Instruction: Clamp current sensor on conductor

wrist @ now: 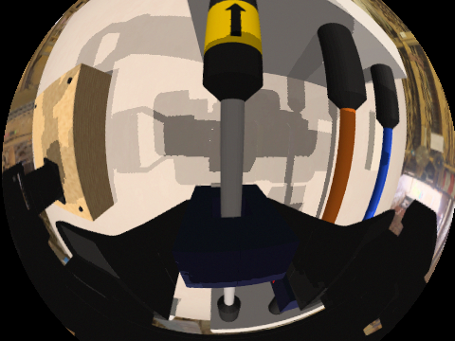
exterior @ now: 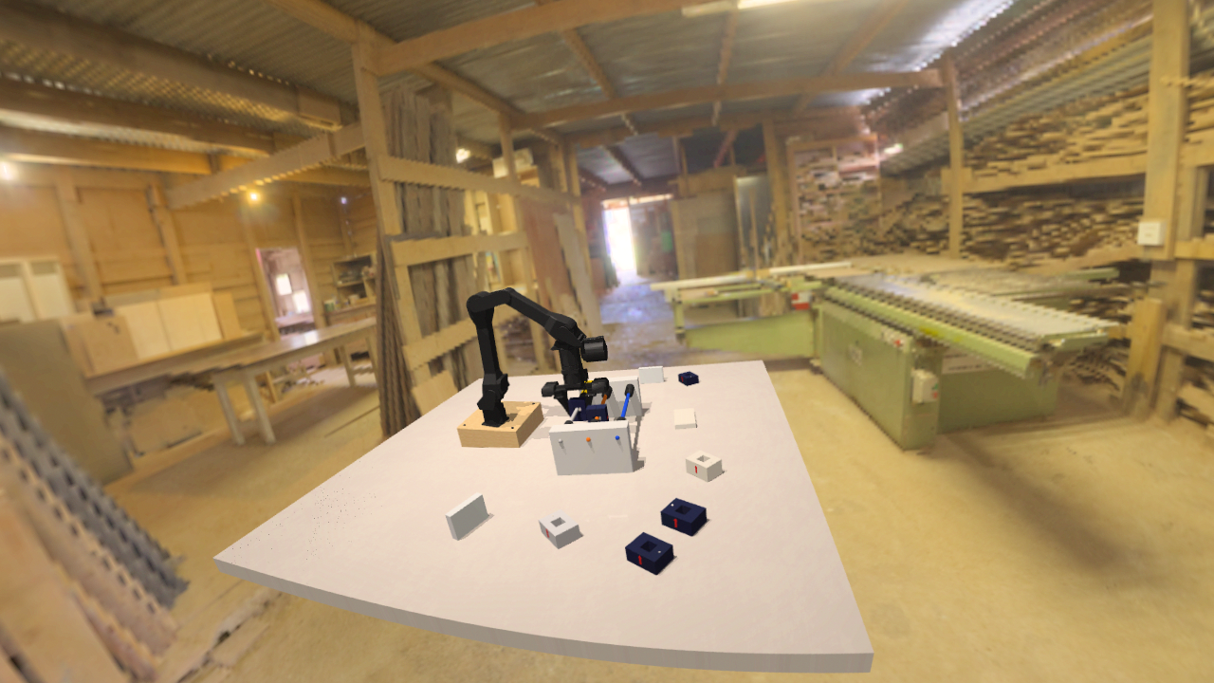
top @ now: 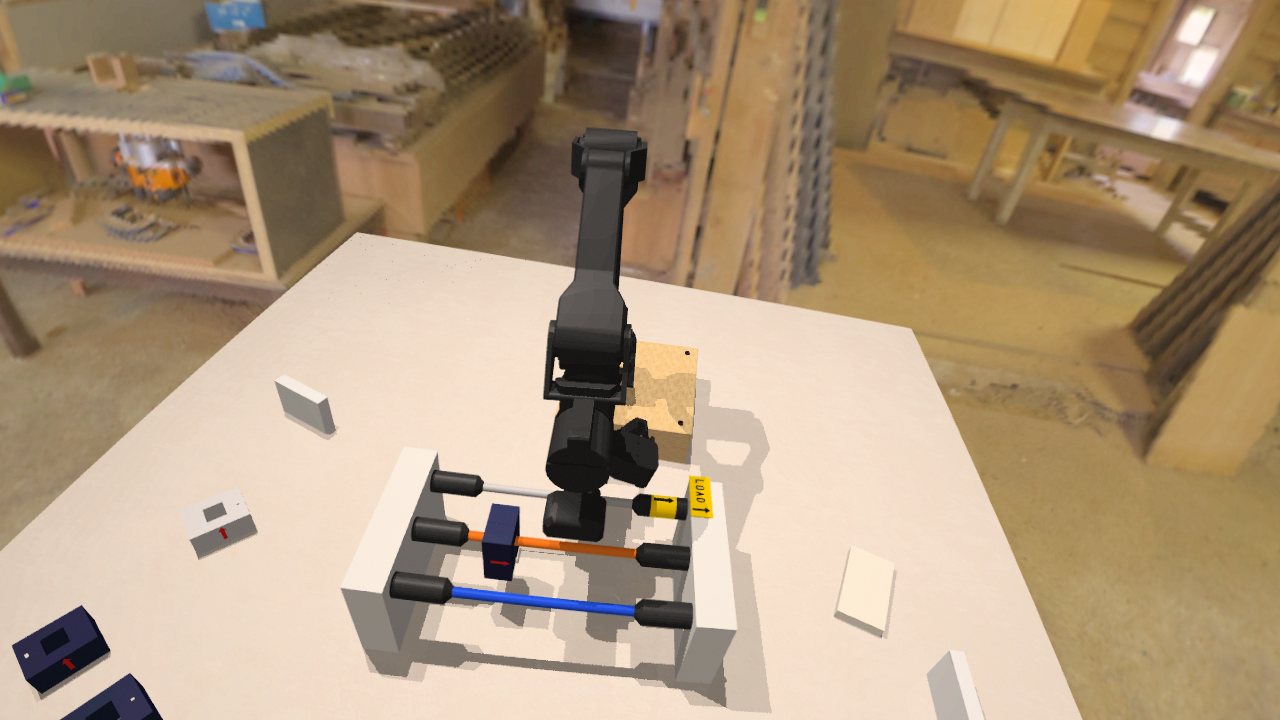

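Observation:
The navy sensor [wrist: 235,256] [exterior: 579,403] is round the pale conductor [wrist: 232,152] [top: 514,489], which enters its upper face and comes out below in the wrist view. The conductor's yellow band [wrist: 233,21] [top: 663,506] has a black arrow toward the LOAD tag [top: 700,497]. My gripper [wrist: 227,205] [exterior: 579,406] is part open, its fingers close beside the sensor's two sides; any gap is too small to see. The sensor's arrow and latch are hidden. In the top view the gripper hides the sensor.
Another navy sensor [top: 501,541] [exterior: 597,414] sits close by on the orange conductor [top: 590,548] [wrist: 343,156]. The blue conductor [top: 546,601] [wrist: 381,175] lies beyond. Pale end walls [top: 384,564] [exterior: 592,454] hold the conductors. Several loose blocks and sensors lie around the rack.

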